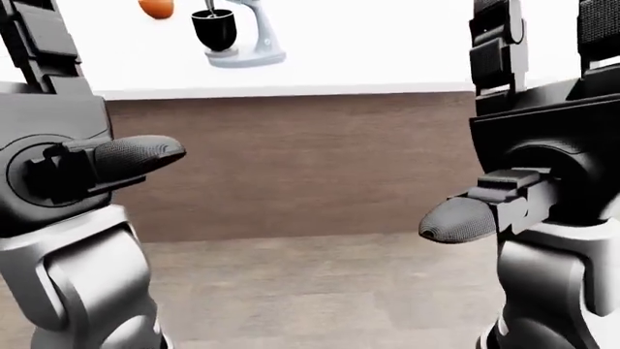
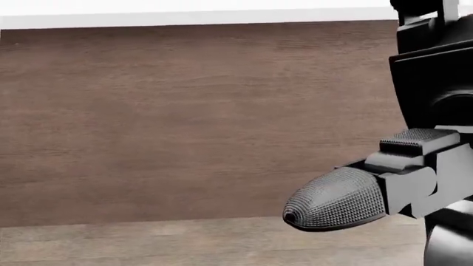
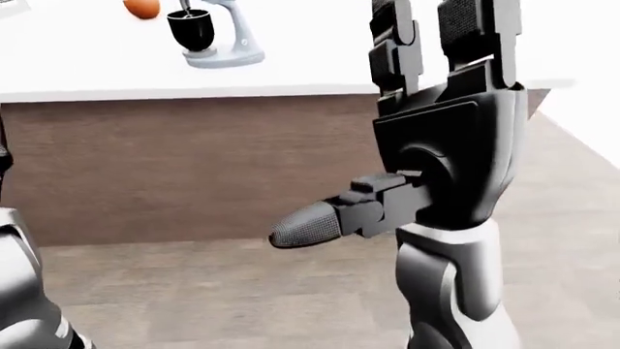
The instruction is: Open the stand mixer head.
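Observation:
The stand mixer is pale grey with a black bowl and stands far off on the white counter, at the top of both eye views. Its head is cut off by the top edge, so I cannot tell how it stands. Both hands are raised close to the cameras, well short of the mixer. My left hand is open, fingers pointing up and thumb pointing right. My right hand is open too, with its thumb pointing left; that thumb fills the head view's right side.
An orange lies on the counter left of the mixer. The counter's brown wood face stands between me and the mixer, above a pale wood floor. In the right-eye view the counter ends at the right.

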